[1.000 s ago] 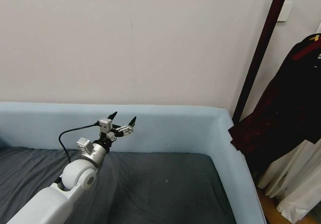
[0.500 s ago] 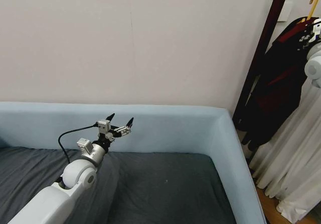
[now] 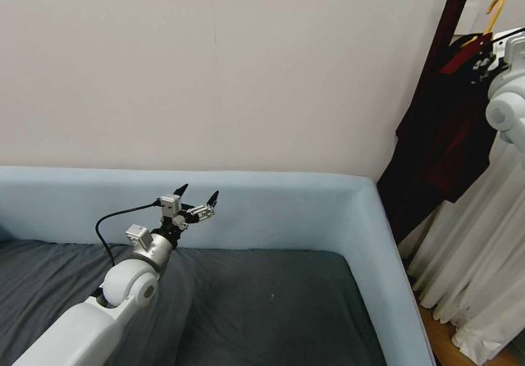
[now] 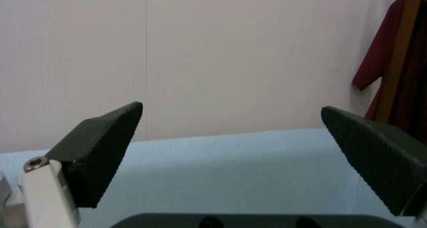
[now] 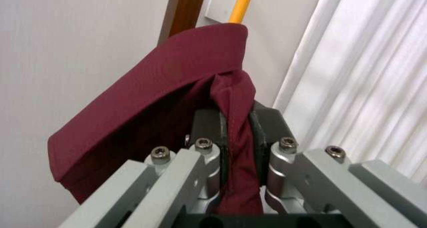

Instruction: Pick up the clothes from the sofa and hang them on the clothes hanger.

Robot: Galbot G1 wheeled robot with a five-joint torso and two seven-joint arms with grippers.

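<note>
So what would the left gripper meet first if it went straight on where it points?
Probably the pale wall just above the sofa backrest; the left gripper is open with nothing between. Depth unclear.

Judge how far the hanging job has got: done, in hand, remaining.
Done: the dark red garment is off the sofa, draped on a yellow hanger. In hand: the right pincer is clamped on it, holding it high beside the wooden rack. Remaining: hook the hanger onto the rack and let go. The left pincer hovers open over the sofa back.
</note>
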